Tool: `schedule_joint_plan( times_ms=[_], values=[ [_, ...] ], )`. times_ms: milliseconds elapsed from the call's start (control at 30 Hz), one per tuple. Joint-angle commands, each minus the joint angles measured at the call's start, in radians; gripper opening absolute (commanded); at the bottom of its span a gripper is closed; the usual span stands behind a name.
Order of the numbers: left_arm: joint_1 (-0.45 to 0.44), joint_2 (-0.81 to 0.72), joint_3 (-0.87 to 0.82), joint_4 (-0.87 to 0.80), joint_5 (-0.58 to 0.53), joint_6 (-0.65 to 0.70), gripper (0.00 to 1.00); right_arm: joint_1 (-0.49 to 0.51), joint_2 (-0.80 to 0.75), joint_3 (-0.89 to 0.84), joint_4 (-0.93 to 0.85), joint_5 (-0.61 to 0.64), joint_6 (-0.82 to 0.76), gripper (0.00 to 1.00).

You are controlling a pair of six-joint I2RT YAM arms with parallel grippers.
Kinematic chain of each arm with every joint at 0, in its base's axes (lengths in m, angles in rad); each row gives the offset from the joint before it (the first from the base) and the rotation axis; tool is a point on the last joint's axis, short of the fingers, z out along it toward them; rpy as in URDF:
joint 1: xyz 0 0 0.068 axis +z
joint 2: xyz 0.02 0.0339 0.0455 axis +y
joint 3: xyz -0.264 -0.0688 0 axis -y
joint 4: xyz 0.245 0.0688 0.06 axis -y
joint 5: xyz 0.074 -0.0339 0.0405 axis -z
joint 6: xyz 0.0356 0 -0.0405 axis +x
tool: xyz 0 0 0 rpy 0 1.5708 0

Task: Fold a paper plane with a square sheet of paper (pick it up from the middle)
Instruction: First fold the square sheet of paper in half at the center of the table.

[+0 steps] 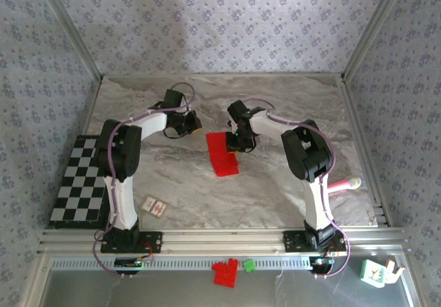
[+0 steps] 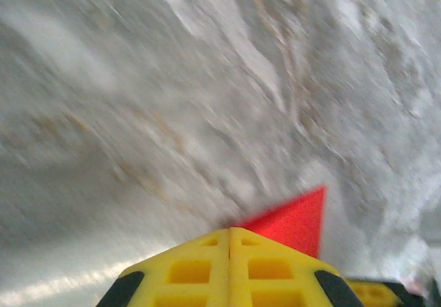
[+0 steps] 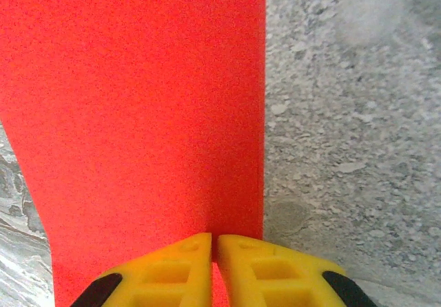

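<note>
Right pincer (image 3: 213, 244) stands narrow, its yellow fingers (image 3: 165, 269) almost together with a thin red-lined slit between them. Its tips sit on the square sheet of paper (image 3: 138, 114); whether they pinch or only press it cannot be told. In the top view the sheet lies creased into a smaller rectangle on the marbled surface (image 1: 289, 100), the right pincer at its far right corner. Left of the sheet and apart from it, the left pincer (image 2: 229, 233) is closed and empty. A white card (image 1: 154, 206) and a checkerboard (image 1: 79, 183) lie further left of the sheet.
</note>
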Motion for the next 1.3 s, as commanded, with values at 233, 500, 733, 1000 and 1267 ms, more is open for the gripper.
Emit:
schedule_joint_plan(
  times_ms=[233,500,733,1000,1267],
  values=[
    [-0.186,-0.099,-0.177,0.025,0.140,-0.180,0.07,-0.030,0.160,-0.120,-0.090,0.189,0.043,0.13],
    [-0.220,-0.047,-0.176,-0.101,0.173,-0.106,0.06,-0.030,0.161,-0.128,-0.083,0.188,0.045,0.13],
    [-0.216,-0.037,-0.211,-0.176,0.080,-0.029,0.06,-0.031,0.167,-0.134,-0.082,0.188,0.046,0.13],
    [-0.161,-0.125,-0.334,-0.305,0.071,0.055,0.06,-0.036,0.166,-0.136,-0.082,0.200,0.035,0.13],
    [-0.164,-0.246,-0.248,-0.175,0.225,-0.029,0.07,-0.038,0.166,-0.136,-0.076,0.197,0.040,0.13]
  ],
)
